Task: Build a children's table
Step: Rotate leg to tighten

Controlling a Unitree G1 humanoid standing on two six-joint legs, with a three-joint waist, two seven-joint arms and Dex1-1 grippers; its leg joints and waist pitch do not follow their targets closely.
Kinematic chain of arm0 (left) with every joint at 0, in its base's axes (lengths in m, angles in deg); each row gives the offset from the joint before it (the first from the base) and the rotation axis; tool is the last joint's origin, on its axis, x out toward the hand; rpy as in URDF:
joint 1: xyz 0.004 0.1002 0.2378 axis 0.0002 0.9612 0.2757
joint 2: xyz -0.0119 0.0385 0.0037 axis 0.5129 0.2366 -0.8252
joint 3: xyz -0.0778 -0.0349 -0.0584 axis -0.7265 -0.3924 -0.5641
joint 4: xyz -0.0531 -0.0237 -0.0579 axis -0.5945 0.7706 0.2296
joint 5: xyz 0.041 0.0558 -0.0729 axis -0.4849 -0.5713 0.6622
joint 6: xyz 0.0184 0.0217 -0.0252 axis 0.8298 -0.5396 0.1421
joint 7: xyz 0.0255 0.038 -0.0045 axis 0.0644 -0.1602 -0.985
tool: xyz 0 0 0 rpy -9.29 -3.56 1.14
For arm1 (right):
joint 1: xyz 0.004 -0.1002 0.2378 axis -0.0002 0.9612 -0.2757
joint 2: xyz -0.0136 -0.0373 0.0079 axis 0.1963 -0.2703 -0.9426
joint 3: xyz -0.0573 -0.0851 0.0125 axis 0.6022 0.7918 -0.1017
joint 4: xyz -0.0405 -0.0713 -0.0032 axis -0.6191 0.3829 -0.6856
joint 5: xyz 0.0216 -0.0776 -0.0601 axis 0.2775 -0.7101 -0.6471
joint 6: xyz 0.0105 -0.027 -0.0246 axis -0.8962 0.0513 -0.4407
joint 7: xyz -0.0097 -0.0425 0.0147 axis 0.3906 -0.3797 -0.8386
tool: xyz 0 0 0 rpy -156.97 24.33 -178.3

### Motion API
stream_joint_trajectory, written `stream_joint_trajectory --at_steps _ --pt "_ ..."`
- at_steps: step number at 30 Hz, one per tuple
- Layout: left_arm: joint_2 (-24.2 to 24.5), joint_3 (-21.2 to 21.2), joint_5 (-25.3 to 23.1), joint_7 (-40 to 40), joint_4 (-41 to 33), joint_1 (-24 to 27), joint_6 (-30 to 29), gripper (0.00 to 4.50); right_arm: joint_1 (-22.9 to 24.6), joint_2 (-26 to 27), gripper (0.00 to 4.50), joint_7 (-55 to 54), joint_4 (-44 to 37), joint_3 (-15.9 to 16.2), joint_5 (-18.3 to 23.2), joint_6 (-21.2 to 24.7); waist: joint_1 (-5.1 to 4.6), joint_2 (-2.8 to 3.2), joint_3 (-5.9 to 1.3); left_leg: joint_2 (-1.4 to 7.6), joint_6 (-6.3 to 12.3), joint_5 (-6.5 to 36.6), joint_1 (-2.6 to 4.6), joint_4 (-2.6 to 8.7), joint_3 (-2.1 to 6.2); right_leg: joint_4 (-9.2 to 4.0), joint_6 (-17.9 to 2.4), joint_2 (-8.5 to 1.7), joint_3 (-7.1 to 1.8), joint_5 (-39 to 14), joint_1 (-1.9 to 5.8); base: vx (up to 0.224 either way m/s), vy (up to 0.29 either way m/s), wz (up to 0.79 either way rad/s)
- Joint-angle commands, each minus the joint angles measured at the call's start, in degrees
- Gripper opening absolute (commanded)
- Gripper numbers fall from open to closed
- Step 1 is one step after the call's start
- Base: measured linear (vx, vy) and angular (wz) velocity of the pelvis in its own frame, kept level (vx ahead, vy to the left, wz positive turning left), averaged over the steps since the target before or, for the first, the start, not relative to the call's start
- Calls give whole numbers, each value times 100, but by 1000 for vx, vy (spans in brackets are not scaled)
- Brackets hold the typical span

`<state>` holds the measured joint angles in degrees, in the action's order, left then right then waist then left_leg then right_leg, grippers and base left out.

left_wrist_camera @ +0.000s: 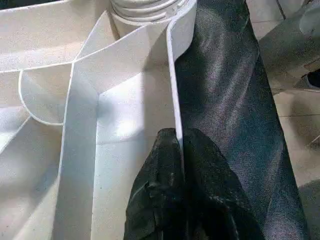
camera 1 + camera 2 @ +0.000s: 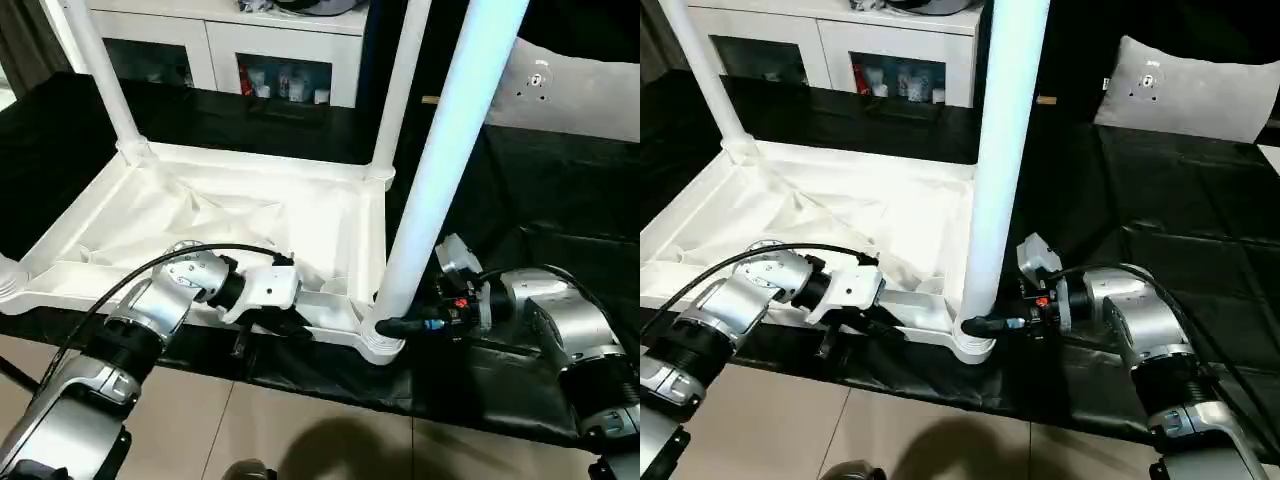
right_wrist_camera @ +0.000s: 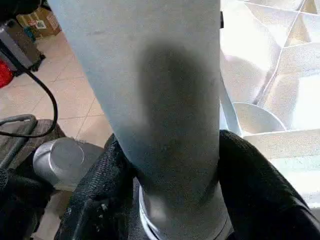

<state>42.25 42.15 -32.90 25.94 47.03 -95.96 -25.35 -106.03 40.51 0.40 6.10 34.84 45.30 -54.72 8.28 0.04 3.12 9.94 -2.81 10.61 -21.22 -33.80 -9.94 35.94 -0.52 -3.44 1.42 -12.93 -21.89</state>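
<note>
The children's table (image 2: 250, 215) lies upside down across the middle and left of the head views, its ribbed underside facing up, on a worktop covered in black cloth (image 2: 560, 210). Three legs stand upright in corner sockets: one at the upper left (image 2: 100, 70), one at upper centre (image 2: 400, 90), and the nearest leg (image 2: 450, 170), which rises from the socket (image 2: 378, 338) at lower centre and runs out of the top of the frame.

The right hand (image 2: 392, 326) comes in from the lower right and is clamped on the nearest leg just above its socket — in the right wrist view the two black fingers (image 3: 100, 200) press against either side of the leg's base.

The left hand (image 2: 262, 330) reaches in from the lower left to the near edge of the tabletop. In the left wrist view its fingers (image 1: 160, 200) are closed on the thin white rim (image 1: 175, 100) — one inside the rim, one outside against the black cloth.

Across the top of the frame stands a white cabinet (image 2: 270, 60) with glass doors, and a grey cushion (image 2: 1185, 85) rests at the upper right. Tiled floor (image 2: 300, 430) shows along the bottom.
</note>
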Motion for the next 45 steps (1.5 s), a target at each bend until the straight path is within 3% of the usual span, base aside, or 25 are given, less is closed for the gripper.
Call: stream_joint_trajectory --at_steps 1,4,6,9,10,11,12,13,14,16,18,19,21,22,23,25,27,31,35,37,39,40,42,44,45 --pt "-127 254 -141 113 56 89 -220 0 110 71 206 -13 -192 -38 272 346 -35 32 -368 367 221 987 116 384 80 -381 -1608 -487 -202 -114 209 0 0 0" --pt "-366 21 -25 -411 48 63 -904 0 283 353 205 -966 -382 -149 76 443 -29 27 -355 365 190 995 116 395 79 -393 -1574 -486 -208 -196 202 0 0 0" --pt "-446 -50 2 -571 71 39 -1079 0 304 457 205 -1317 -391 -175 -49 401 -66 18 -322 348 93 1231 117 424 85 -446 -1496 -502 -215 -718 191 0 0 0" --pt "-661 -193 52 -946 141 -43 -1419 0 225 826 204 -2322 -320 -335 -254 554 -138 34 -282 324 -139 1643 143 477 123 -558 -1166 -529 -237 -1977 154 0 0 0" --pt "-869 -282 21 -1333 215 -139 -1728 0 105 1206 202 -3304 -242 -518 -427 754 -204 67 -283 321 -214 1700 118 501 158 -559 -1057 -534 -238 -2184 170 -58 0 -9" --pt "-941 -312 -5 -1477 227 -172 -1862 0 77 1318 202 -3608 -242 -568 -484 822 -268 52 -265 306 -295 1799 84 537 188 -578 -939 -520 -211 -2393 167 0 0 0" --pt "-953 -317 -10 -1502 229 -177 -1885 0 73 1337 200 -3660 -241 -576 -493 834 -297 44 -283 303 -318 1827 100 540 192 -580 -892 -515 -210 -2435 170 0 0 0" --pt "-1059 -370 -34 -1726 255 -223 -2037 0 26 1502 200 -4110 -228 -673 -551 976 -327 90 -296 312 -307 1865 121 527 198 -595 -889 -530 -220 -2357 147 0 0 0" --pt "-1059 -370 -34 -1726 255 -223 -2037 0 26 1502 200 -4110 -228 -673 -551 976 -371 76 -295 307 -275 1805 98 527 184 -584 -963 -505 -225 -2064 153 0 0 0" --pt "-1468 -610 -85 -2565 398 -387 -2426 0 -89 1990 200 -5297 -204 -919 -717 1095 -412 89 -308 301 -261 1682 104 511 160 -559 -1084 -481 -231 -1606 140 0 0 0" --pt "-1638 -695 -109 -2914 459 -453 -2529 0 -108 2172 268 -5620 -216 -963 -772 1003 -442 90 -321 276 -270 1629 115 483 135 -557 -1152 -468 -236 -1416 134 0 0 0" --pt "-1777 -732 -166 -3168 511 -499 -2524 0 -90 2334 268 -5807 -249 -985 -824 839 -430 87 -336 278 -226 1493 106 474 138 -555 -1157 -479 -235 -1262 158 0 0 0" --pt "-1808 -695 -235 -3222 540 -510 -2435 0 -21 2394 275 -5670 -314 -1005 -708 735 -417 80 -363 275 -87 1167 74 451 123 -521 -1216 -470 -230 -699 204 0 0 0" --pt "-1754 -636 -301 -3180 562 -505 -2300 0 63 2336 304 -5445 -388 -1002 -613 623 -402 96 -385 278 26 919 67 432 118 -487 -1280 -468 -219 -229 231 0 0 0" --pt "-1713 -605 -332 -3146 573 -501 -2203 0 106 2290 304 -5319 -425 -1000 -572 557 -389 102 -398 277 148 711 53 414 111 -458 -1327 -462 -206 219 256 0 0 0" --pt "-1645 -581 -361 -3092 581 -492 -2126 0 172 2210 318 -5170 -504 -1020 -514 543 -372 100 -398 280 292 563 51 402 105 -428 -1388 -461 -190 594 270 0 0 0" --pt "-1548 -565 -388 -3003 584 -471 -2066 0 262 2072 335 -4883 -624 -1025 -421 485 -352 103 -387 285 346 634 64 401 97 -450 -1428 -480 -182 465 270 0 0 0" --pt "-1288 -465 -489 -2722 608 -385 -1785 0 435 1628 373 -4257 -793 -991 -391 286 -303 108 -368 318 256 874 76 420 96 -491 -1375 -489 -172 -49 279 0 0 0" --pt "-1061 -348 -499 -2345 579 -282 -1487 0 451 1208 405 -3741 -735 -1046 -322 141 -301 120 -377 323 248 834 65 420 103 -469 -1398 -491 -162 61 284 0 0 0" --pt "-964 -290 -498 -2145 579 -246 -1241 0 477 994 413 -3365 -759 -983 -288 115 -292 111 -379 326 286 844 64 410 99 -464 -1431 -490 -156 90 295 0 0 0" --pt "-693 -100 -561 -1695 633 -206 -777 0 528 426 437 -2427 -816 -763 -273 22 -262 110 -387 338 332 826 68 401 104 -462 -1450 -496 -145 126 301 0 0 0" --pt "-622 -32 -607 -1596 657 -210 -688 0 515 319 437 -2235 -817 -734 -264 -18 -252 89 -376 344 383 813 56 392 84 -449 -1461 -482 -150 201 298 0 0 0" --pt "-580 8 -637 -1527 684 -215 -607 0 504 252 437 -2104 -811 -716 -246 -53 -234 110 -378 353 425 815 60 389 84 -438 -1473 -492 -139 197 276 0 0 0" --pt "-509 93 -640 -1270 702 -207 -342 0 457 52 437 -1591 -751 -617 -184 -123 -215 64 -374 356 405 850 66 392 83 -451 -1496 -506 -136 -28 274 0 0 0" --pt "-491 118 -612 -1150 671 -188 -291 0 446 6 437 -1452 -730 -578 -179 -138 -204 70 -380 359 399 832 69 388 82 -444 -1502 -506 -135 -43 274 0 0 0"
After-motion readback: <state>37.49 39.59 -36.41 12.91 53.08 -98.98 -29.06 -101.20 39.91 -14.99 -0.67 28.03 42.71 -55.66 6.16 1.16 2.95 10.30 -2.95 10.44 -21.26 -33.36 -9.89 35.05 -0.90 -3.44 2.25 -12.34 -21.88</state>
